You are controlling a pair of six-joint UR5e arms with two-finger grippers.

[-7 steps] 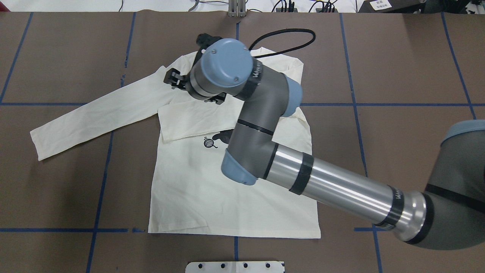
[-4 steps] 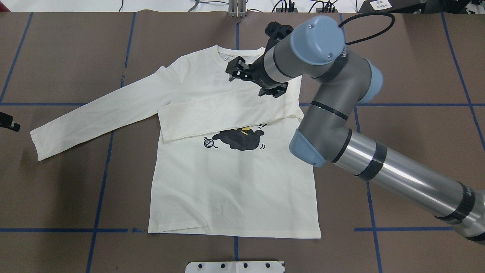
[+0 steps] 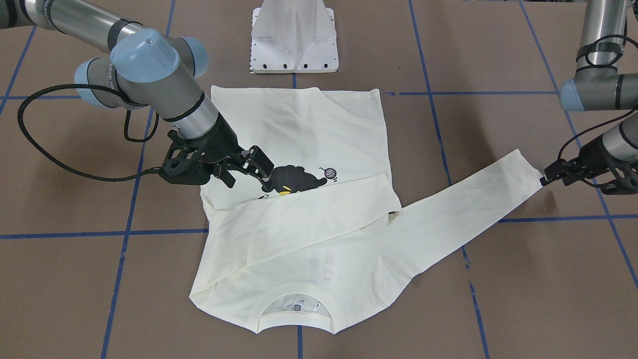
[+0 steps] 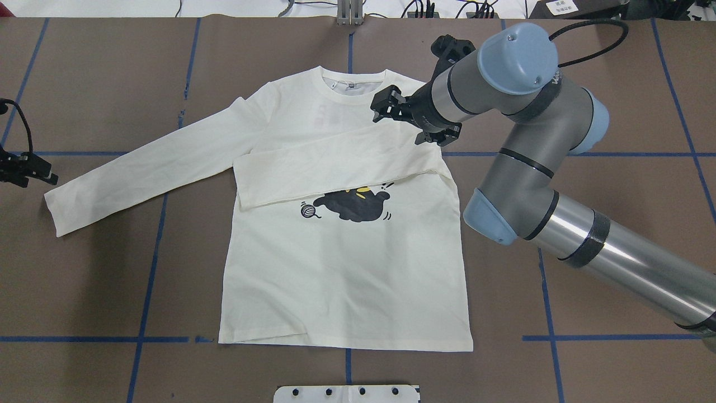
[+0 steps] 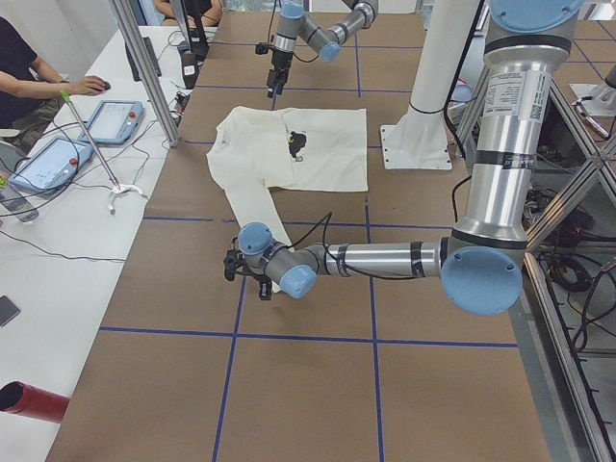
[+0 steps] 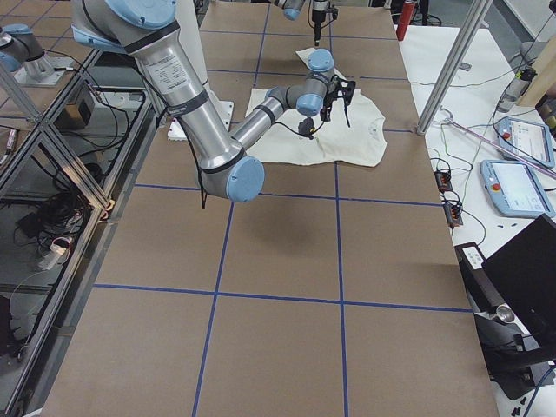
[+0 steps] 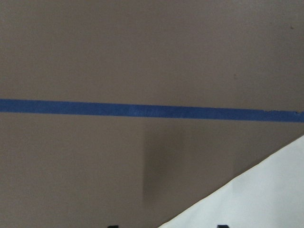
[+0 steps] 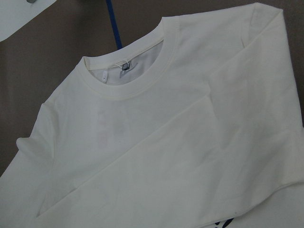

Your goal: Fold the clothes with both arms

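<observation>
I have the pale cream long-sleeved cotton T-shirt [image 4: 335,268] lying print-up in the middle of the brown paper-covered bench [image 4: 84,280], collar toward the far edge and hem toward the robot's edge; the folded sleeve [image 4: 335,168] lies across the chest just above the black cat print [image 4: 352,204]; the outstretched sleeve [image 4: 140,168] runs flat toward the bench's left end.

The right pincer [image 4: 383,104] hovers over the shoulder beside the collar, fingers spread, holding nothing; the left pincer [image 3: 547,178] sits low at the left end, just beside the cuff [image 4: 53,212]; its wrist view shows two dark tips well apart at the bottom edge, so I read it as open; whether it touches the cloth I cannot tell.

My judgement is that the cuff grab comes next, and that is where things could slip; a close this near the cuff's edge may catch one layer only, or nothing; a low, dragging carry could tug the body askew and spill the folded sleeve off the chest; if the left arm crosses while the right hangs over the shoulder, the two could meet.
</observation>
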